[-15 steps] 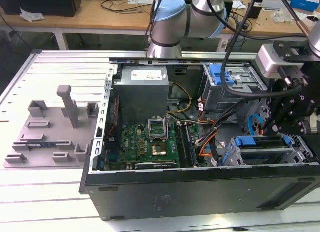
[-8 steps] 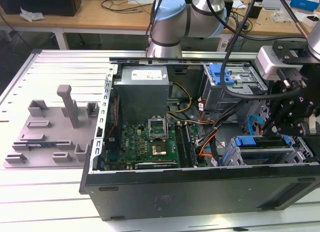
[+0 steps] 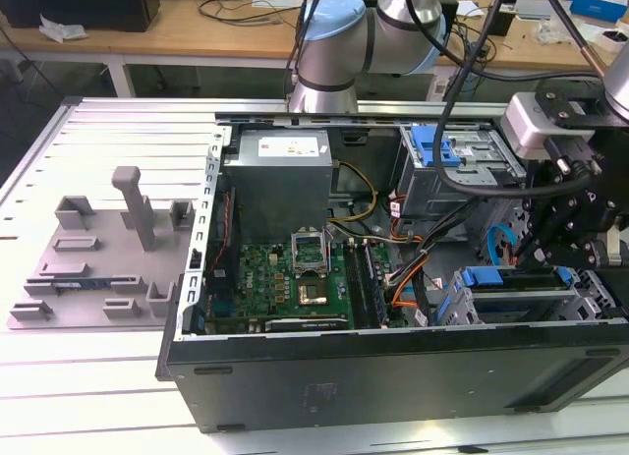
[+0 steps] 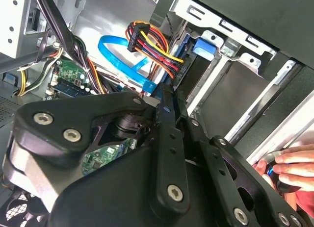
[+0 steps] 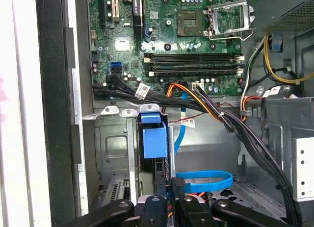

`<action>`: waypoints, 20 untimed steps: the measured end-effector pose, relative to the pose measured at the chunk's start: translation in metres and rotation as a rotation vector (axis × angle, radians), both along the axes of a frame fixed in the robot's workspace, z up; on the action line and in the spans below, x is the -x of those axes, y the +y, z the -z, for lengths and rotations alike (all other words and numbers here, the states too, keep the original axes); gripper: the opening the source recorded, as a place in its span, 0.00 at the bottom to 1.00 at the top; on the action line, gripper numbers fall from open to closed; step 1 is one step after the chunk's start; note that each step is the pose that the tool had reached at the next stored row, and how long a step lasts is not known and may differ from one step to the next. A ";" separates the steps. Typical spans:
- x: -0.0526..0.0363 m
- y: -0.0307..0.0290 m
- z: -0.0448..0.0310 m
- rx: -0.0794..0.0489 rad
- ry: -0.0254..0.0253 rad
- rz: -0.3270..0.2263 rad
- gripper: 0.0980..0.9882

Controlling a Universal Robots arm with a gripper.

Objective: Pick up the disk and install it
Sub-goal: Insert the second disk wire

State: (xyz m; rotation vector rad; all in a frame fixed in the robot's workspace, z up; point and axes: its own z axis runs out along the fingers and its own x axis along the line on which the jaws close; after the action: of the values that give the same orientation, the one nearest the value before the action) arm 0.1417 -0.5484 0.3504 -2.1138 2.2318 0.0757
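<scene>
Blue plastic frames the disk (image 3: pixel 511 290), which we see sitting in the drive bay at the case's near corner on the exterior view's right, its blue tab (image 5: pixel 154 141) showing in the first wrist view; we judge it stiff, fairly heavy and shock-sensitive, best held by the carrier's edges, not the metal face. We find the gripper (image 3: pixel 575 241) hanging low over that bay, arm reaching down into the case, and its fingers are clenched.
</scene>
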 end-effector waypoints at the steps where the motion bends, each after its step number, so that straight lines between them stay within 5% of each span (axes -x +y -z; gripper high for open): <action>1: -0.0001 0.0000 0.0004 0.000 0.0000 0.000 0.07; 20: -0.0016 0.0000 0.0094 0.000 0.0000 0.000 0.07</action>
State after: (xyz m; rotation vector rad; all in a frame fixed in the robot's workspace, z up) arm 0.1433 -0.5484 0.3410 -2.1139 2.2317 0.0757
